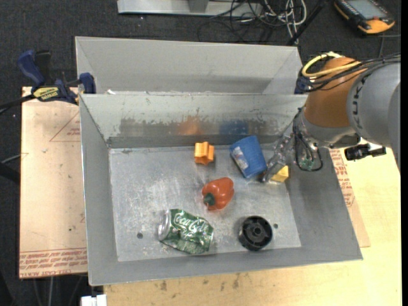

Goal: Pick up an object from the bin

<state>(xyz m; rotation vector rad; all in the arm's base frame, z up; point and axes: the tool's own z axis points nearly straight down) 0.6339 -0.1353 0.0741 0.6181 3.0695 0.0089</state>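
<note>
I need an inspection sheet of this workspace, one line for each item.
Surface: grey metal bin, floor scuffed.
Job's things: small yellow block and blue box, nearest the gripper.
Clutter: orange block, red pepper, crushed green can, black round disc, all apart.
Grippers: gripper low at the bin's right side, beside the yellow block.
Cables: loose cables on the floor behind the bin.
Surroundings: orange handheld pendant.

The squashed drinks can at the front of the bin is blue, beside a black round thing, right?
Not quite: the crushed can is green with white lettering, not blue. It does lie beside the black round thing, as the camera view shows.
</note>
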